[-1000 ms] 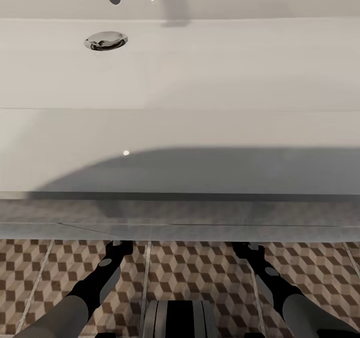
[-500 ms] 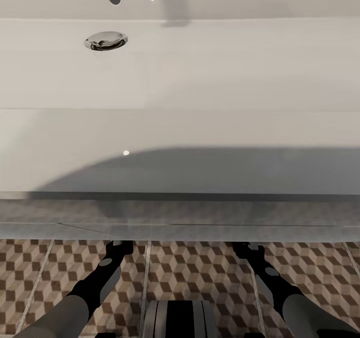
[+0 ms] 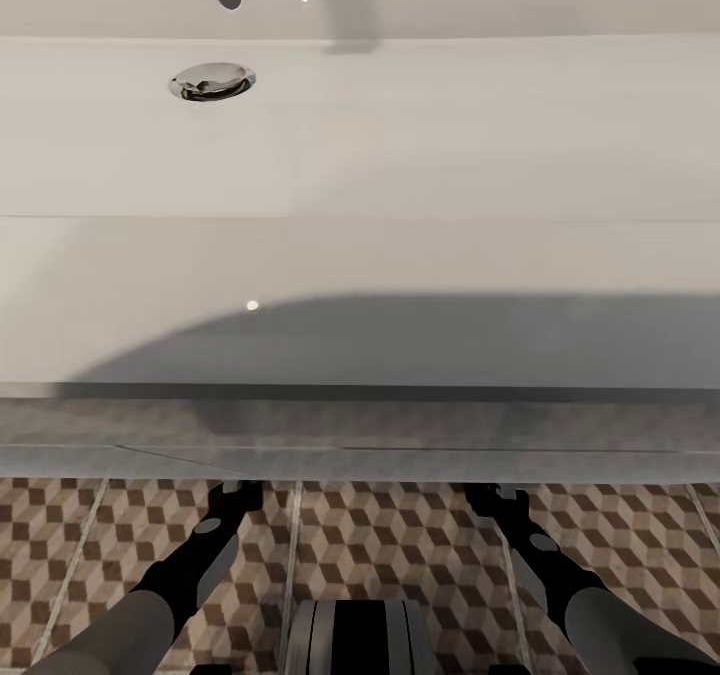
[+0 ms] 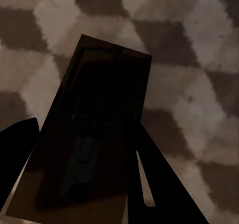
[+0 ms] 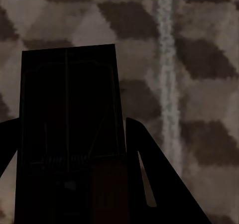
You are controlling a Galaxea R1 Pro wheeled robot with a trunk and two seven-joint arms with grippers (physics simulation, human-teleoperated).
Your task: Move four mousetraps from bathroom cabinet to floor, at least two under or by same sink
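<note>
Low over the bathroom floor (image 3: 400, 535), both arms reach forward under the front edge of the bathroom sink (image 3: 360, 255), their tips hidden from the head camera. Each wrist camera shows what it cannot: the left gripper (image 4: 79, 184) clamps one mousetrap (image 4: 94, 134) and the right gripper (image 5: 69, 184) another mousetrap (image 5: 69, 114), both above the cube-patterned tiles. Farther back, the drain (image 3: 212, 81) sits toward the basin's far left.

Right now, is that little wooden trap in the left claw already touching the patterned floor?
Cannot tell. The left wrist view shows the mousetrap between the left gripper fingers over the bathroom floor, but seen from above no gap or contact shows.
</note>
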